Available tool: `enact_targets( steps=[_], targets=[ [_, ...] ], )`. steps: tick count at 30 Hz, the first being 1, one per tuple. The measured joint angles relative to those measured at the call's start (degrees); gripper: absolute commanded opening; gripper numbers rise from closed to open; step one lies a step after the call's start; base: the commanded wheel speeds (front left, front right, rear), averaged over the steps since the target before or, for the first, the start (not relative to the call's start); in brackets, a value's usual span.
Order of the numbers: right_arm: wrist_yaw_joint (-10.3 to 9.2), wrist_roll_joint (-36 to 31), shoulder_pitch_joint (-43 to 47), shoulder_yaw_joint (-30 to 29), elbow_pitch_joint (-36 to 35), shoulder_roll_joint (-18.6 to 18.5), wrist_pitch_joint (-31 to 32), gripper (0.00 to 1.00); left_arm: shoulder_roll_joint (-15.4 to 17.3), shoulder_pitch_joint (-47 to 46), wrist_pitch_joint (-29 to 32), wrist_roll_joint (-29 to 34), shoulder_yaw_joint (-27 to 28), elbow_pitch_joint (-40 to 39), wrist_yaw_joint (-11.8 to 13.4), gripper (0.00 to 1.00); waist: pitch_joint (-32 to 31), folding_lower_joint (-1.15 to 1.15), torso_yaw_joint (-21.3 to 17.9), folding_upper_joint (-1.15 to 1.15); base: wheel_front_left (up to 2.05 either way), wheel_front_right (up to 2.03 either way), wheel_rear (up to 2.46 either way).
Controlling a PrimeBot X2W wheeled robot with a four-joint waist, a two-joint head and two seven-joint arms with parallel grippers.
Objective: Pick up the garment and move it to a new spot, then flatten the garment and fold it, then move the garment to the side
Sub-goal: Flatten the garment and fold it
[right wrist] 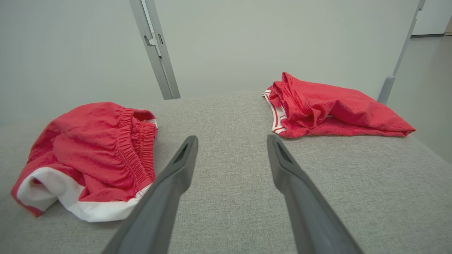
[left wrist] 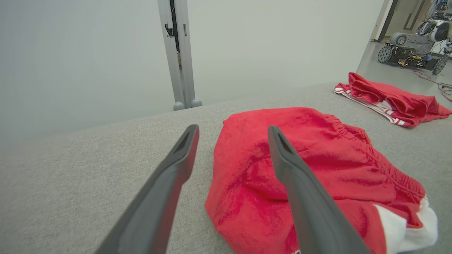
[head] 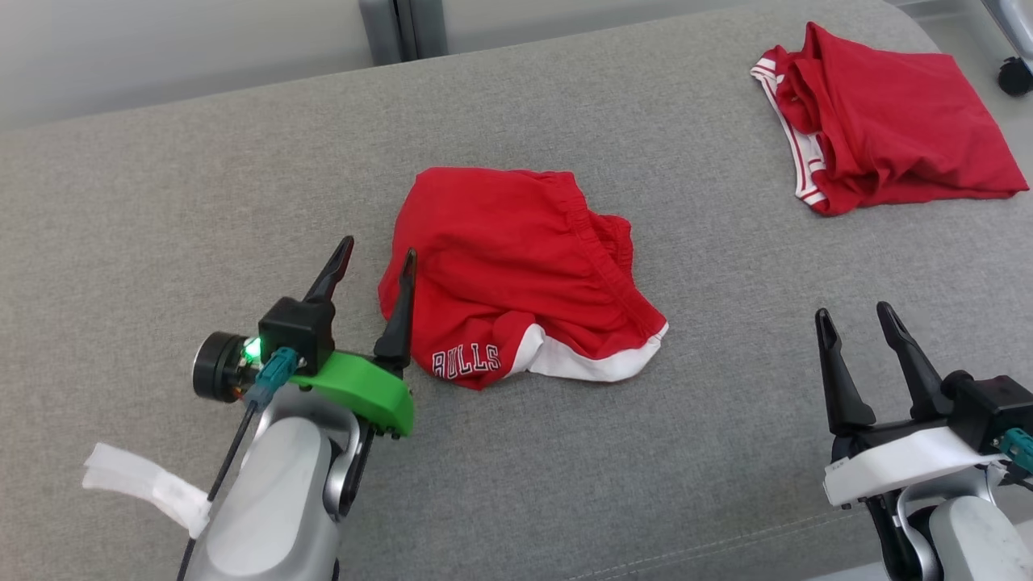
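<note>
The garment, red shorts with white trim and "BULLS" lettering, lies bunched in the middle of the grey padded surface. My left gripper stands open at the shorts' left edge. In the left wrist view the left gripper has one finger over the red shorts and the other over bare grey fabric, with nothing held. My right gripper is open at the lower right, well apart from the shorts. In the right wrist view the right gripper points at bare surface, the shorts to its left.
A second red garment with white-striped edges lies folded at the back right corner, also visible as the second garment. A grey post stands behind the surface. A wheeled machine sits on the floor beyond.
</note>
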Motion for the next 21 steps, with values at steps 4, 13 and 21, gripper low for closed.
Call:
enact_targets(
  steps=[4,13,21],
  targets=[
    [0.00,-0.03,0.58,0.09,0.31,0.01,0.00,1.00,0.04,4.98,0.00,1.02,2.48,-3.74,-0.05,1.00,-1.29,0.00,1.16,0.00,0.00,0.00,0.00],
    [0.00,-0.01,1.03,0.92,0.29,0.05,-0.01,1.00,-0.93,11.37,0.00,3.42,-0.35,-4.93,-1.96,1.00,-2.36,0.00,2.35,0.00,0.00,0.00,0.00],
    [0.00,0.35,0.65,0.98,0.19,-0.68,-0.10,1.00,-1.43,13.18,0.00,3.44,-7.33,-0.70,-3.00,1.00,-0.78,0.00,0.95,0.00,0.00,0.00,0.00]
  ],
)
